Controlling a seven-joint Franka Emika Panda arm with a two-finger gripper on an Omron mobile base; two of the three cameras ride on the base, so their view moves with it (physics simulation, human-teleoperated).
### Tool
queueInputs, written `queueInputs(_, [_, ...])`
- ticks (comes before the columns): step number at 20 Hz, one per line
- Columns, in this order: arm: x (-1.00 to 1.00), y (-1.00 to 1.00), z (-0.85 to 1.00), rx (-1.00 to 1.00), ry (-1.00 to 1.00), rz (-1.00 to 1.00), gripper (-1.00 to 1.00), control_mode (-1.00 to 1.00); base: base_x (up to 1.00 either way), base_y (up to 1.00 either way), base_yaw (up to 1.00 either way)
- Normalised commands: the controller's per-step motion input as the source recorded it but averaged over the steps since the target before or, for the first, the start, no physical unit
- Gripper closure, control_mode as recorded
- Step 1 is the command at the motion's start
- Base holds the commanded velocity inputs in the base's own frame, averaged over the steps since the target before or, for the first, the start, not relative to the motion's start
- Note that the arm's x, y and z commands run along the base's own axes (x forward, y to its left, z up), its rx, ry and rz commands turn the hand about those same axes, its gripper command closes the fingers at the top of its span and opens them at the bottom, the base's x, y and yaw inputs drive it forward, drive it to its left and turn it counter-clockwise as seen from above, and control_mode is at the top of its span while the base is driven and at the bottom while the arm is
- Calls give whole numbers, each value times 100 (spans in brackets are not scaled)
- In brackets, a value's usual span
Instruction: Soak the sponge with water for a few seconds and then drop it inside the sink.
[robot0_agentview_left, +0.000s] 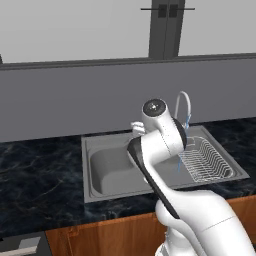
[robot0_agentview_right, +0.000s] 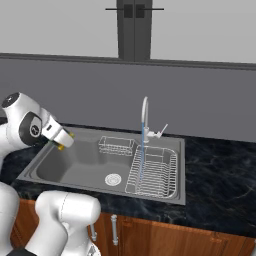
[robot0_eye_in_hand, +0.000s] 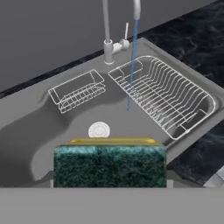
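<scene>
The tool (robot0_agentview_right: 62, 145) is clamped on the sponge (robot0_eye_in_hand: 109, 164), which sits low centre in the hand view, green scrub face toward the camera, above the basin of the sink (robot0_eye_in_hand: 26, 127). The water (robot0_eye_in_hand: 131, 65) falls upper right of it, well apart. In my judgement the carry-to-soak step is in hand; next the sponge must travel under the stream.

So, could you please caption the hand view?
Gripper holding the sponge above the sink, water running.

green-topped yellow sponge (robot0_eye_in_hand: 109, 164), grey sink (robot0_eye_in_hand: 26, 118)
</scene>
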Motion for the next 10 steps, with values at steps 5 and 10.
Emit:
queueInputs(5, [0,-31,0,0,-2,-15,100,-100,0,0,0])
queueInputs(10, [0,-32,0,0,-6,-13,100,-100,0,0,0])
